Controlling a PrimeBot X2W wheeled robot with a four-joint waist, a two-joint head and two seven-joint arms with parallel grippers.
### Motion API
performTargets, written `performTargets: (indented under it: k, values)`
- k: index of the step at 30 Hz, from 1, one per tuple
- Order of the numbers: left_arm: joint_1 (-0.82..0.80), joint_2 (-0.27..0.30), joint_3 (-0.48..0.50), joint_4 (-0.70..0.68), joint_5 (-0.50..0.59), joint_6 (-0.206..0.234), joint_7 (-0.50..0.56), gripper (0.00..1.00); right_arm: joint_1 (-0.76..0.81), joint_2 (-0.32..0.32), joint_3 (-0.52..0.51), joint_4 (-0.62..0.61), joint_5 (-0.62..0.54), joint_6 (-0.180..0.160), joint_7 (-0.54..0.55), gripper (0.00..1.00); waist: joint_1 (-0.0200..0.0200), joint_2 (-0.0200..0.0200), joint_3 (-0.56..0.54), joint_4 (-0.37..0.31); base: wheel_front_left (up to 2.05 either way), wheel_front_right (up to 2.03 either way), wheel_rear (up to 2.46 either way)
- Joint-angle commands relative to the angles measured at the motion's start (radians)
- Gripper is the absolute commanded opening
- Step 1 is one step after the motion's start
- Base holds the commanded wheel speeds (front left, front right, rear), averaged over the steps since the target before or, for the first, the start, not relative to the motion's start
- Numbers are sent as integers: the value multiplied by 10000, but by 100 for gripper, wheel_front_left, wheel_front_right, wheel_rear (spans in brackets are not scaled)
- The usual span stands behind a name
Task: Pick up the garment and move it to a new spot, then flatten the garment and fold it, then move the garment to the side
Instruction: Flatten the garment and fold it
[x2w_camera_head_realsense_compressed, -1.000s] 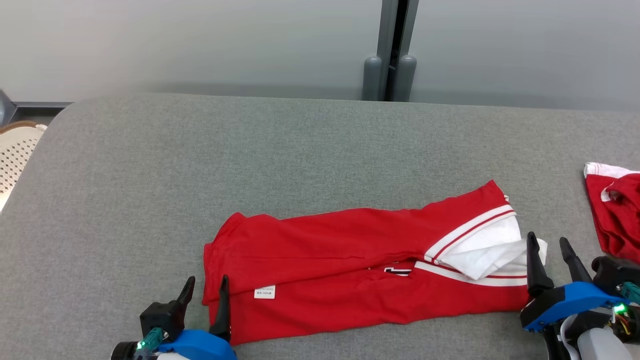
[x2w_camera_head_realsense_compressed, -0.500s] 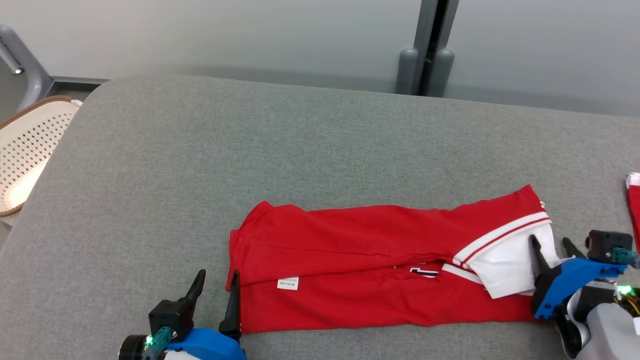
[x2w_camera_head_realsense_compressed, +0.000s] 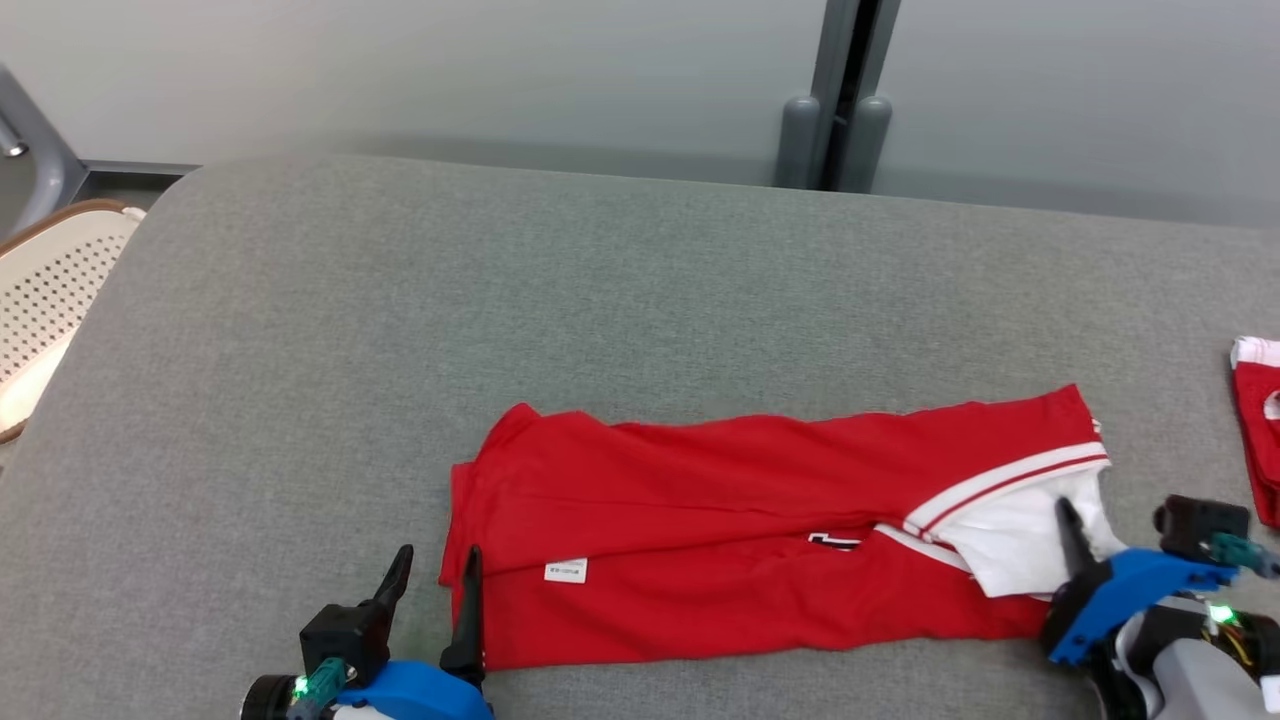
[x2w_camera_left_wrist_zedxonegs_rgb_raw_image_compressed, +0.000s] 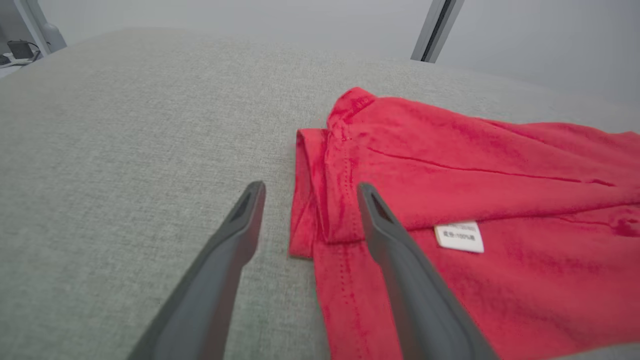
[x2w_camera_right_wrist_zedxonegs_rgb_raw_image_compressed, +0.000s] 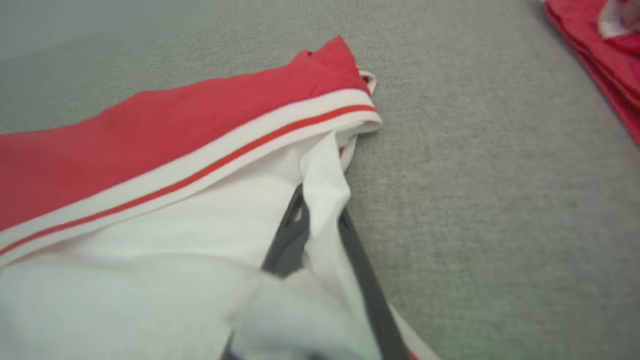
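The red garment (x2w_camera_head_realsense_compressed: 720, 520) lay on the grey, coarse-woven table (x2w_camera_head_realsense_compressed: 500, 300), folded lengthwise into a long, narrow strip of soft knit with shallow creases running along it. At the garment's left end the layers formed a rounded, doubled-over edge with a stitched hem, and a small white rectangular label (x2w_camera_head_realsense_compressed: 565, 571) sat just inside that end. The left gripper (x2w_camera_head_realsense_compressed: 437, 552) stood with its two tapered dark fingers spread apart, one over the garment's left edge and the other over bare table just beside it; whether they touched the cloth was unclear. At the garment's right end a ribbed white band with a thin red stripe (x2w_camera_head_realsense_compressed: 1010, 475) crossed on a slant above smooth white fabric. The right gripper (x2w_camera_right_wrist_zedxonegs_rgb_raw_image_compressed: 322, 210) was pinched together on a fold of that white fabric. Another red cloth (x2w_camera_head_realsense_compressed: 1258, 430) lay well apart, beyond the garment's right end.
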Motion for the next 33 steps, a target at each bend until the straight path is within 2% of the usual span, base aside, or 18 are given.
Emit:
performTargets:
  k: [1,4,9,12,14,18,23,27,33]
  values:
    - [-143,-8,-71,-45,28,-7,-44,100,279,-360,-356,324,-100,-38,-361,0,0,0,-73,-132,0,0,0]
    - [-152,-8,-117,-32,14,-23,-44,100,24,-526,-1087,335,-349,-25,-863,0,0,0,-170,-303,0,0,0]
    - [-14,-5,-170,56,-37,-36,-44,100,110,-631,-2139,-249,-1015,-22,-1025,0,0,0,-359,-575,0,0,0]
    - [105,-8,-212,105,-63,-44,-44,100,533,-101,-2660,-1456,-1469,-19,-1016,0,0,0,-487,-772,0,0,0]
    - [185,-4,-232,142,-112,-39,-44,100,788,316,-2572,-2323,-1571,-17,-1018,0,0,0,-557,-886,0,0,0]
    - [214,-4,-349,215,-157,-42,-44,100,1368,887,-1745,-3713,-1355,-17,-1020,0,0,0,-680,-981,0,0,0]
    - [169,2,-651,329,-201,-71,-44,100,1849,1242,-81,-4692,-480,-17,-1020,0,0,0,-798,-712,0,0,0]
    - [227,1,-772,410,-200,-47,-44,100,1968,1341,1198,-4881,297,-17,-1021,0,0,0,-906,-267,0,0,0]
    - [367,-4,-919,578,-109,-55,-44,100,1496,1444,2632,-4527,1293,-17,-976,0,0,0,-989,536,0,0,0]
